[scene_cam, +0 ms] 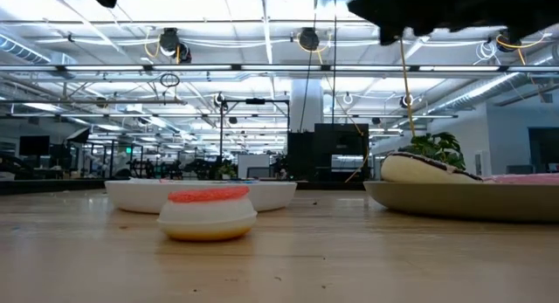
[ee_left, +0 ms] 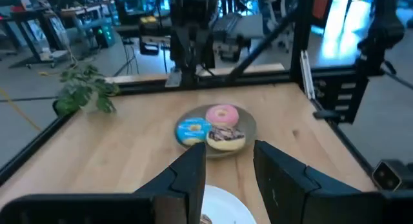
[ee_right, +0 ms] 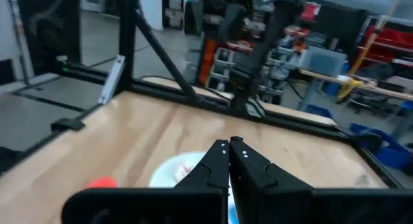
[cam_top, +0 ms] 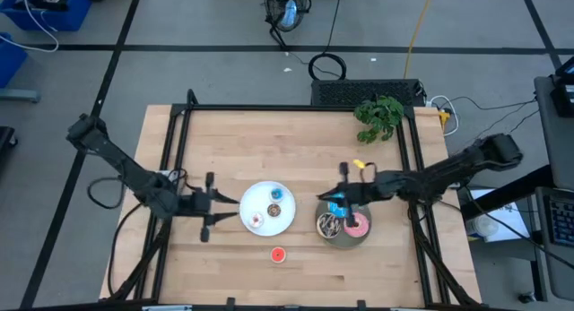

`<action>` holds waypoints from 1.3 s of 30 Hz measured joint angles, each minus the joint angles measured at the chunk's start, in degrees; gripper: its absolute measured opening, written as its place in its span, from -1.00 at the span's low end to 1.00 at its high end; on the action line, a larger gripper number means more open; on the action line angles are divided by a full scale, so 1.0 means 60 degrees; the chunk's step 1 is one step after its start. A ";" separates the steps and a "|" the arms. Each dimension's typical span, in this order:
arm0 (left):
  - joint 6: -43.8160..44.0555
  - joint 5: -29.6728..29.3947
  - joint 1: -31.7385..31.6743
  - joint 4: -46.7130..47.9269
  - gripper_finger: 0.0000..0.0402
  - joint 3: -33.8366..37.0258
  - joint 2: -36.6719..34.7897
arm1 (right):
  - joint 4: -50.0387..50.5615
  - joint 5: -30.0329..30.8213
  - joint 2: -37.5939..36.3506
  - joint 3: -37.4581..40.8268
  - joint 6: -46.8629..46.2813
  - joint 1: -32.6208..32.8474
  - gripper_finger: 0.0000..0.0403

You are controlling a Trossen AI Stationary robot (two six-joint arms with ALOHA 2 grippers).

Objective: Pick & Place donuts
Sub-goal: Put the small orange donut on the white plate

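Note:
The grey plate carries the blue donut, the pink donut and the dark sprinkled donut. On the white plate lie tiny brown, blue and white donuts. A tiny red donut sits flat on the table near the plate, and also shows in the low view. My right gripper is shut and hovers above the blue donut on the grey plate. My left gripper is open, just left of the white plate, pointing toward the grey plate.
A green plant stands near the table's far right corner. A black frame runs along the far edge and both sides. Bare wood lies between the red donut and the near edge.

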State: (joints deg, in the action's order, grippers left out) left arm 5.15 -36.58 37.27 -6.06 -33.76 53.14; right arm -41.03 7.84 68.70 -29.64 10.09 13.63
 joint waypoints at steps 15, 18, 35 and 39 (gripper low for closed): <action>-0.0494 -0.2183 0.0996 0.2651 -0.34 0.0226 -0.2921 | -0.0512 0.1488 -0.3763 0.2741 0.0223 0.0704 -1.00; -0.0419 -0.2070 0.1002 0.2722 -0.34 0.0671 -0.3161 | -0.0485 0.1430 -0.4215 0.3000 0.0332 0.0713 -1.00; 0.0204 -0.1336 0.0135 -0.0255 -0.34 0.2091 -0.1977 | -0.1135 0.1408 -0.4290 0.3769 0.0681 0.0768 -1.00; 0.0235 -0.1309 -0.0005 -0.0722 -0.34 0.1250 -0.0113 | -0.1147 0.1403 -0.4290 0.3769 0.0692 0.0768 -1.00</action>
State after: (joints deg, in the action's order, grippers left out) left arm 6.56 -44.43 37.23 -10.39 -26.26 52.47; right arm -47.92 16.26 42.96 -7.03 14.24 18.24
